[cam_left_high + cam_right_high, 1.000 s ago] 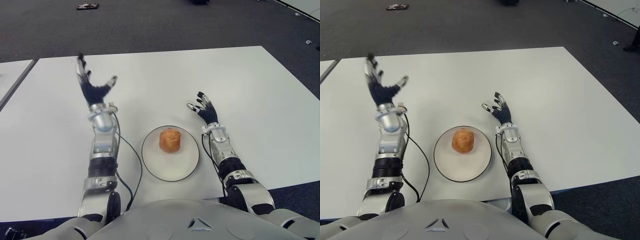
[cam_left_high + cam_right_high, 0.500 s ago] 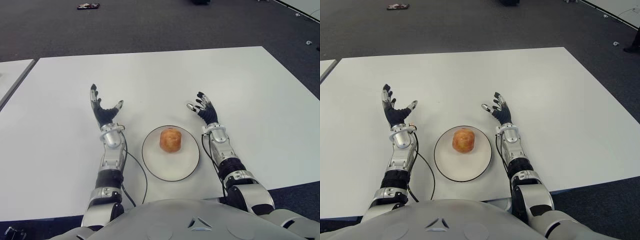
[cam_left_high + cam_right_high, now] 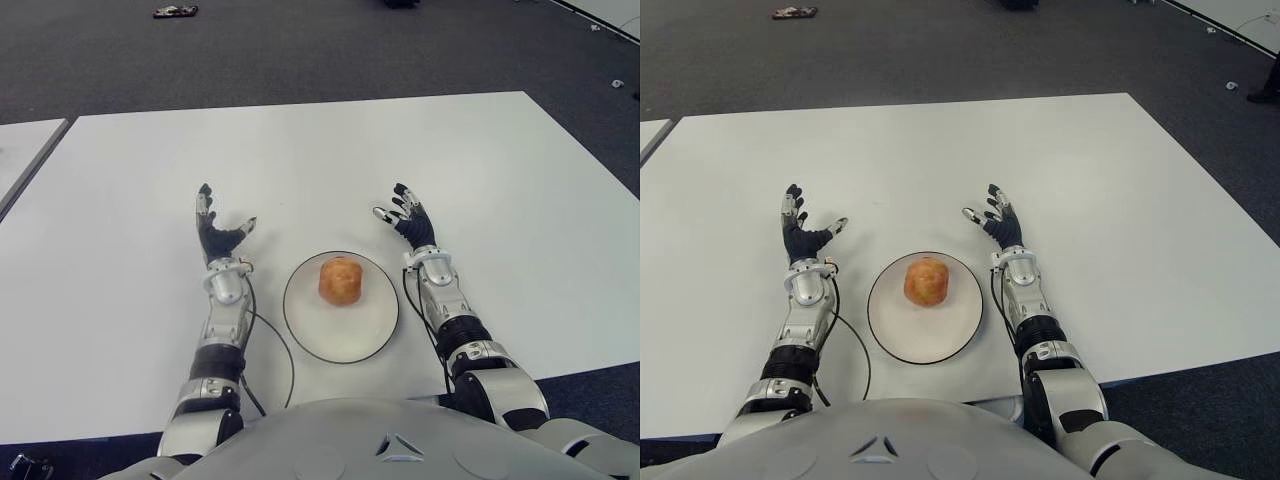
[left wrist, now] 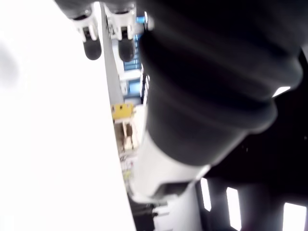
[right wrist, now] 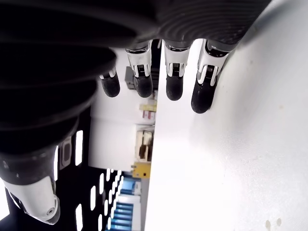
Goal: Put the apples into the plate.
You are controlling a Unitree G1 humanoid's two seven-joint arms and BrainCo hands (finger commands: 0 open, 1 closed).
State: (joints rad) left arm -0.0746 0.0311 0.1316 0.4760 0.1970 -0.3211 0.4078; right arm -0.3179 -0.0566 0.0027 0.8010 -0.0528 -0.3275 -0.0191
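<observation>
A single reddish-yellow apple point(image 3: 340, 280) lies on a round white plate point(image 3: 367, 327) near the front of the white table point(image 3: 330, 160). My left hand point(image 3: 216, 232) shows just left of the plate, fingers spread and empty. Right of the plate is my right hand point(image 3: 406, 216), also open with nothing in it. In the right wrist view the fingertips point(image 5: 173, 88) stretch out straight over the bare tabletop.
A second white table's corner point(image 3: 20, 160) shows at the far left across a narrow gap. Dark carpet point(image 3: 330, 50) lies beyond the table, with a small flat object point(image 3: 175, 12) on it far off.
My left hand has come down from a raised position and now sits low beside the plate. The right hand, apple and plate have not moved.
</observation>
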